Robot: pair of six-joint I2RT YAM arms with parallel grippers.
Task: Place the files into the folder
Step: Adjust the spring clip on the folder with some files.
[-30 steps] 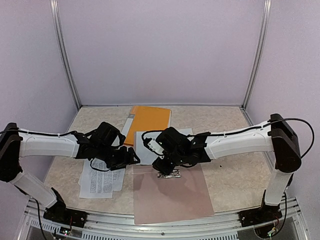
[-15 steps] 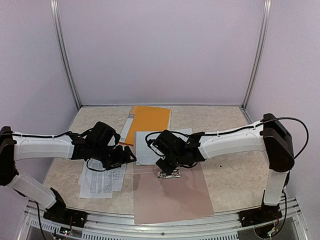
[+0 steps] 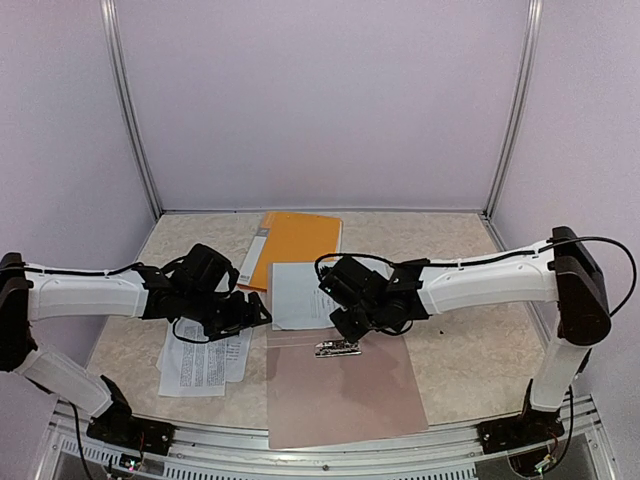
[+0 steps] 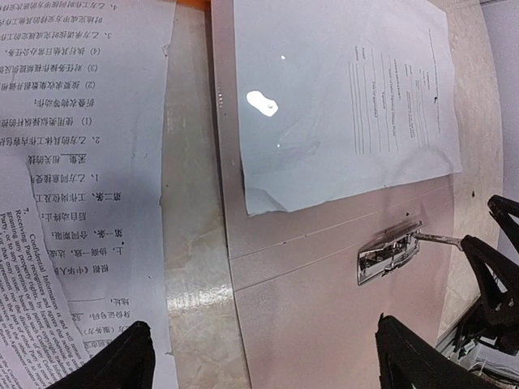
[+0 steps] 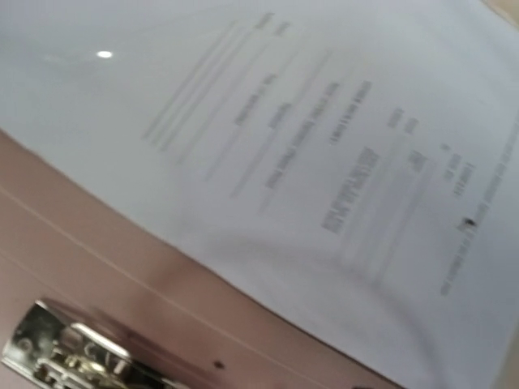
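Note:
The taupe folder [image 3: 345,400] lies open near the front edge, its metal clip [image 3: 337,348] at the spine. One white sheet [image 3: 293,295] of the files rests on the folder's far half [image 4: 225,138]. More files [image 3: 203,362] with dense print lie on the table left of it. My left gripper [image 3: 255,316] hovers over the folder's left edge, open wide with nothing between its fingers [image 4: 122,362]. My right gripper [image 3: 352,322] hangs just above the clip and the sheet's [image 5: 284,121] near edge. In the left wrist view its tips [image 4: 496,231] stand apart and empty.
An orange folder [image 3: 297,240] lies at the back behind the white sheet. The marble table top [image 3: 450,340] shows right of the taupe folder. Purple walls and metal posts enclose the table.
My right gripper has risen off the clip and shifted back and right, its jaws narrowing. The left gripper has drawn slightly left.

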